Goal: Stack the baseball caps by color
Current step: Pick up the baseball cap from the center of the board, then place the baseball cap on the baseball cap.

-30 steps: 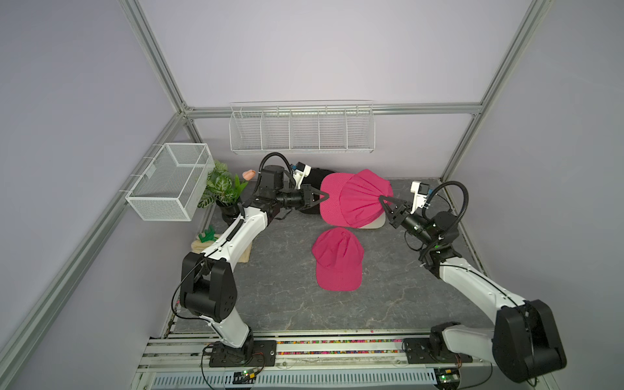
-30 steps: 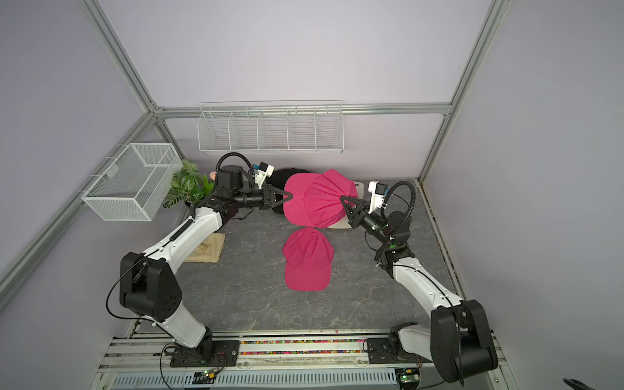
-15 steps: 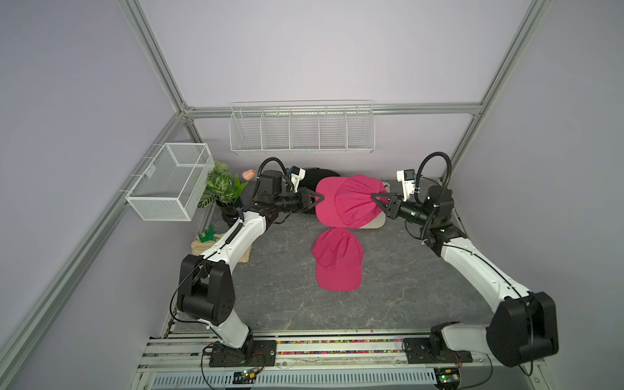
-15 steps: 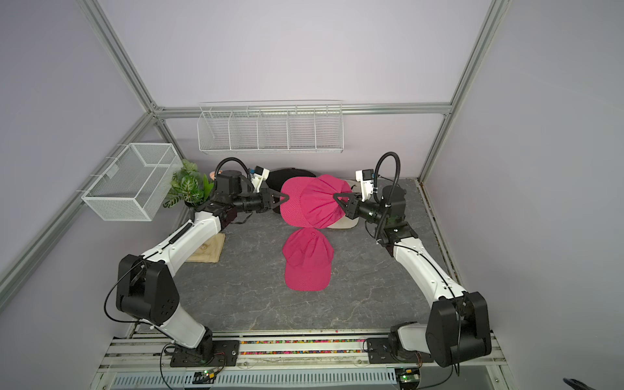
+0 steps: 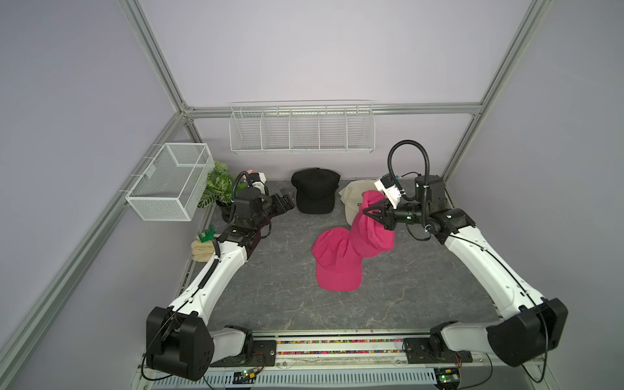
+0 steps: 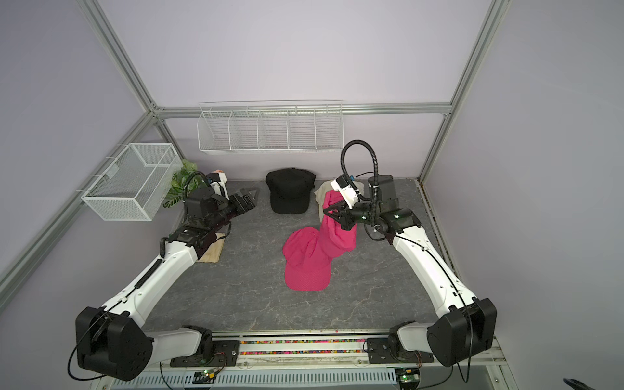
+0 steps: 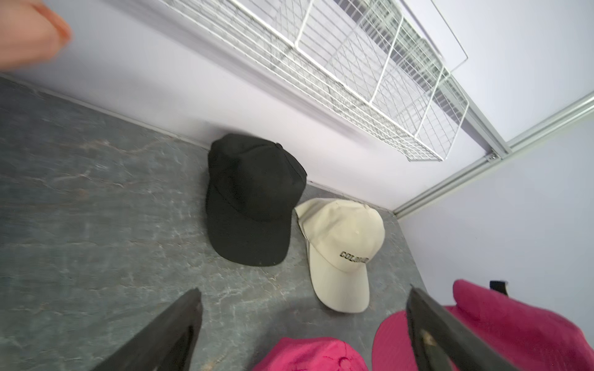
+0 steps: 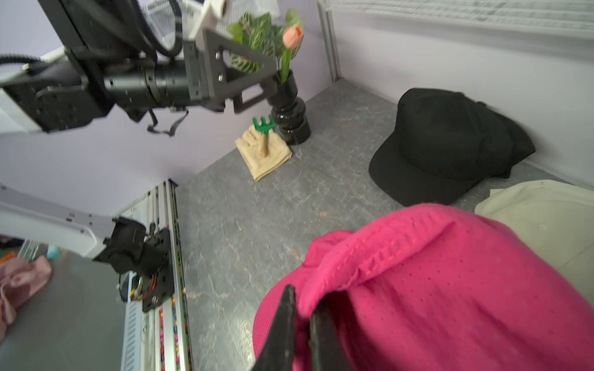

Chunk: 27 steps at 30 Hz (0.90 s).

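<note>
One hot pink cap (image 5: 371, 233) (image 6: 337, 233) hangs limp from my right gripper (image 5: 369, 212) (image 8: 303, 298), which is shut on a fold of its fabric (image 8: 450, 282). Its lower end droops over a second pink cap (image 5: 337, 266) (image 6: 304, 266) lying flat in the middle of the table. Black caps (image 5: 315, 190) (image 7: 254, 199) sit at the back wall, and a cream cap (image 5: 353, 199) (image 7: 340, 244) lettered "COLORADO" is right of them, partly hidden behind the held cap. My left gripper (image 5: 287, 202) (image 7: 303, 290) is open and holds nothing, left of the black caps.
A plant in a black vase (image 5: 219, 189) and a folded cream towel with a green toy (image 5: 204, 244) stand at the back left by my left arm. A wire basket (image 5: 169, 182) hangs on the left wall, a wire shelf (image 5: 302, 128) on the back wall.
My left gripper has opened, let go of the pink cap and drawn back to the left. The cap, earlier stretched between both grippers, now hangs from the right one alone.
</note>
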Each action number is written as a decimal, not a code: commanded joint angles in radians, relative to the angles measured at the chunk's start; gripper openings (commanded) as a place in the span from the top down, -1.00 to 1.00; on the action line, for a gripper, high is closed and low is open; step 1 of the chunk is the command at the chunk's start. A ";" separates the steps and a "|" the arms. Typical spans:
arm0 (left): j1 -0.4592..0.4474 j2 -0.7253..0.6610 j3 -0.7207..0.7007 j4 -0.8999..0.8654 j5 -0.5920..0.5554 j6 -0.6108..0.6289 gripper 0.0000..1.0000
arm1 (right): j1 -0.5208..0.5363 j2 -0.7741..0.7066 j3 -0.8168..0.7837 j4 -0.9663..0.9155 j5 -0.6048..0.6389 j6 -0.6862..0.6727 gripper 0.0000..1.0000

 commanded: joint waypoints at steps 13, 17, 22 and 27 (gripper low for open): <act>-0.001 -0.024 -0.074 -0.172 -0.134 -0.050 -0.99 | 0.089 0.158 0.235 -0.684 -0.161 -0.757 0.86; 0.000 -0.048 -0.095 -0.217 -0.148 -0.057 -0.99 | 0.104 0.264 0.345 -0.835 -0.125 -0.869 0.79; 0.000 -0.078 -0.103 -0.253 -0.173 -0.052 -0.99 | 0.127 0.419 0.509 -0.985 -0.130 -0.991 0.78; 0.000 -0.084 -0.102 -0.260 -0.182 -0.048 -0.99 | 0.150 0.562 0.678 -1.109 -0.127 -1.056 0.75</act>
